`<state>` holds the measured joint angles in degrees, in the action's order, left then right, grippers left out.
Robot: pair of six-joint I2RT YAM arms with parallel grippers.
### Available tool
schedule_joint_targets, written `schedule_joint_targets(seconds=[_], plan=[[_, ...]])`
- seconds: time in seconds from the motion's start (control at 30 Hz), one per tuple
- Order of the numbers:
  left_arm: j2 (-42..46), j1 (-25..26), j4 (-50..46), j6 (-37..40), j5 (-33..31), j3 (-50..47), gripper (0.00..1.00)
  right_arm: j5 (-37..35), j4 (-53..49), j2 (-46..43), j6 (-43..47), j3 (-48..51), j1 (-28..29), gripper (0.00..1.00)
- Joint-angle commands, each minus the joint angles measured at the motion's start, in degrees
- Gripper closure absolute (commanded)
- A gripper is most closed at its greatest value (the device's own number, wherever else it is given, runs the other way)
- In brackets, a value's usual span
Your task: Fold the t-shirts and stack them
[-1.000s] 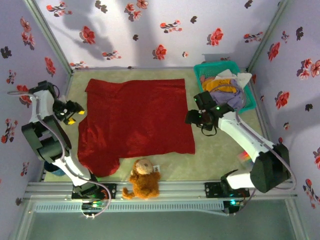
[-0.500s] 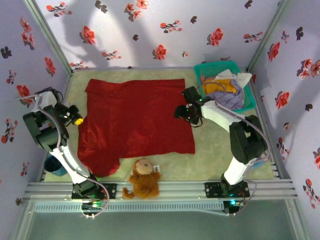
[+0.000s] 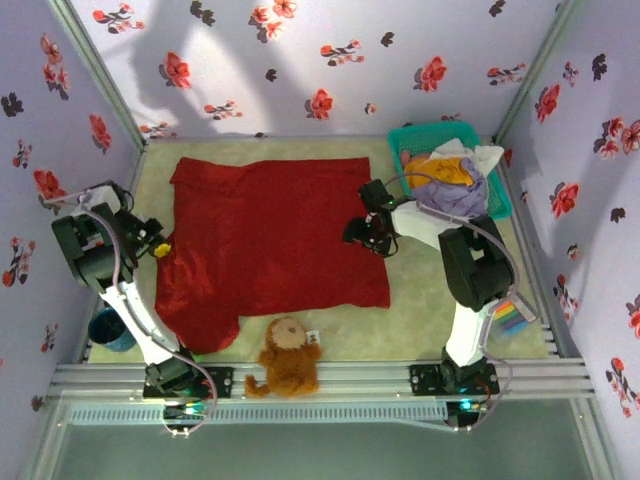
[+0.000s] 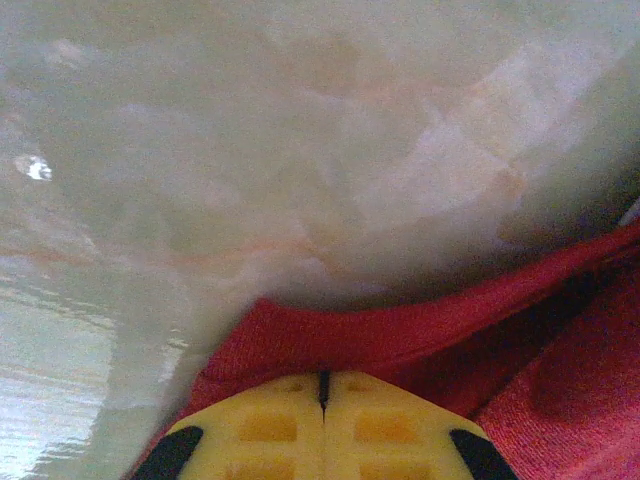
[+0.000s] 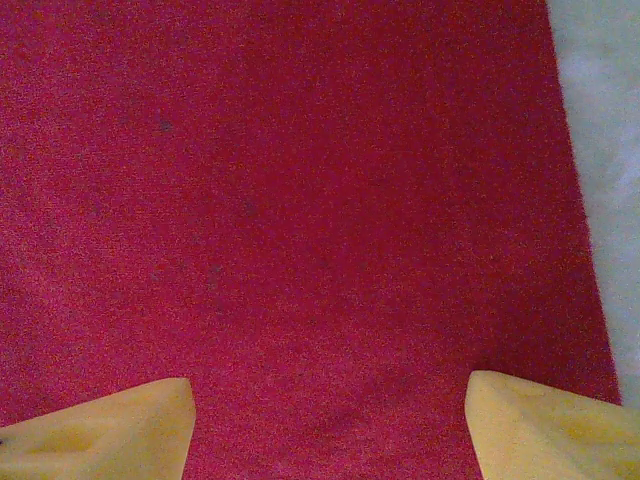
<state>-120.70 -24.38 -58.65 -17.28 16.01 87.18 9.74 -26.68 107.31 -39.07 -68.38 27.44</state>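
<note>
Between the wide-apart jaws of the right gripper (image 5: 330,400), the deep-red t-shirt (image 5: 300,200) is lying flat. Its hem is running just outside the right-hand finger, where the pale mat (image 5: 605,120) is showing. At the shirt's opposite edge, the left gripper (image 4: 322,385) is pressing its yellow pads together, with a raised red fold curving just ahead of the tips. Whether any cloth is actually being pinched there is hard to tell; if none is, a lift risks coming up empty. A right-hand pinch this far inside the hem risks bunching the cloth or slipping off, skewing the fold. Beyond the right jaws, the teal basket (image 3: 435,128) is holding mustard, lavender and white shirts (image 3: 455,185), heaped and hiding one another's shapes.
</note>
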Motion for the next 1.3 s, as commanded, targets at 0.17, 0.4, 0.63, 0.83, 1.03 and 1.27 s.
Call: schedule_joint_targets(seconds=[0.17, 0.4, 0.63, 0.83, 1.03, 1.27], plan=[[-0.3, -0.7, 1.5, -4.6, -12.8, -1.0, 1.00, -2.6, -1.1, 2.5, -1.2, 1.9, 0.1, 0.25], [2.2, -1.5, 1.5, -5.7, -18.8, -2.0, 1.00, -2.0, -1.1, 1.2, -4.4, 6.4, -1.0, 0.24], [2.8, -0.1, 0.5, -2.8, -29.1, -3.3, 1.00, -5.4, -1.6, -1.6, -5.4, 11.1, -3.1, 0.23], [5.7, 0.4, 1.7, -4.6, -28.4, -4.8, 1.00, -5.7, -3.0, -5.6, -4.8, 12.7, -4.7, 0.22], [9.8, 2.7, 1.8, -6.2, -22.0, -3.4, 1.00, -2.2, -3.9, -8.4, -2.2, 11.7, -4.4, 0.22], [16.8, 5.4, -3.2, -5.5, -18.5, 2.4, 0.82, 4.7, -6.7, -16.0, -0.1, 10.8, -3.8, 0.21]])
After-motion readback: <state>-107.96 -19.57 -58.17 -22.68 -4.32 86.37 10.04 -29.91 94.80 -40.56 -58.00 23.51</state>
